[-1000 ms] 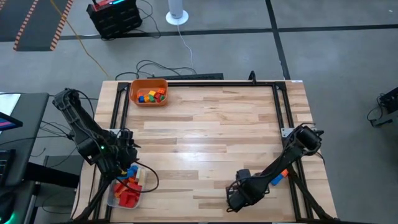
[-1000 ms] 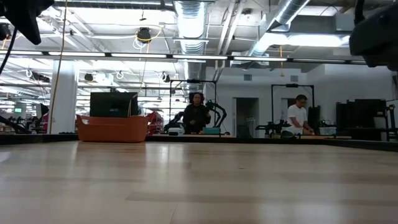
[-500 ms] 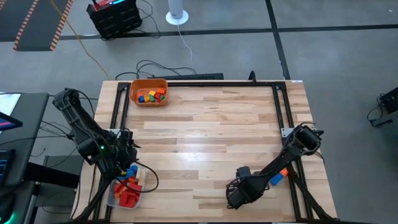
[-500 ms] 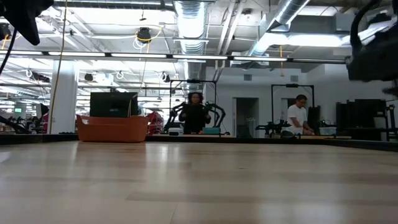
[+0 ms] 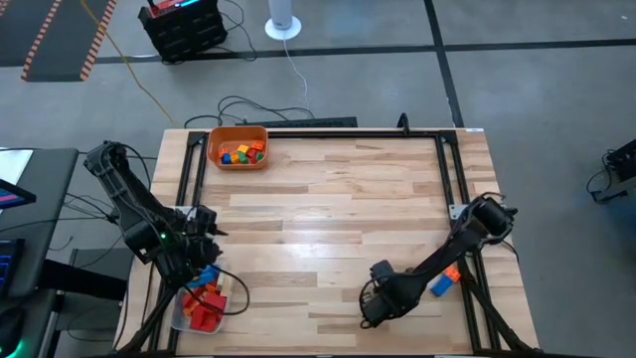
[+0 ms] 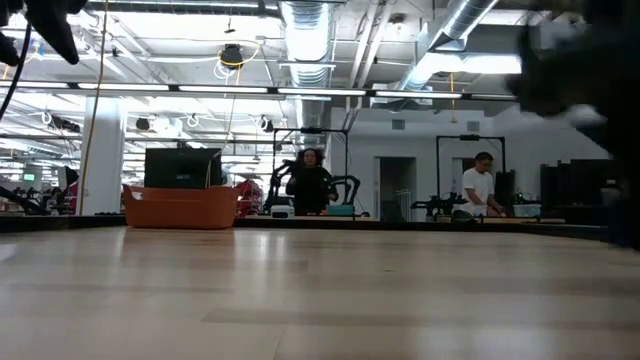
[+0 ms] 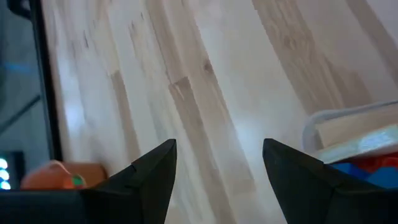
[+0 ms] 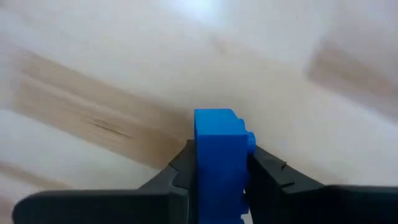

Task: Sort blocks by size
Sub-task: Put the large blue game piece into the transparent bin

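Right end effector (image 8: 219, 180) clamped on a glossy blue plastic toy brick (image 8: 219, 158), studs visible on one side, brick standing up between the two dark matte fingers (image 8: 273, 174), which press its flanks; from above this end effector (image 5: 370, 308) sits over the near right part of the pale butcher-block wooden worktop (image 5: 328, 219), brick itself hidden there under the arm. Left end effector (image 7: 217, 165) with fingers apart, nothing between them, bare wood grain in the gap; from above it hangs at the near left worktop edge (image 5: 199, 261), just above the clear plastic tub (image 5: 189, 316) holding red, orange and blue bricks (image 5: 204, 298), tub rim and blue/red pieces at the edge of the left wrist view (image 7: 367, 165). Orange plastic bin (image 5: 237, 147), rounded rectangular, at far left corner of the worktop, holding small mixed bricks, yellow, green, blue, red (image 5: 241, 153); same bin seen side-on in the low view (image 6: 180, 206). One orange and one blue piece (image 5: 444, 279) lie at the right edge by the black metal frame rail, partly under the right arm. Worktop planks smooth, light with darker streaks. Floor grey concrete with cables; room behind is an open lab with ceiling ducts, strip lights, two people (image 6: 310, 185) at far benches.
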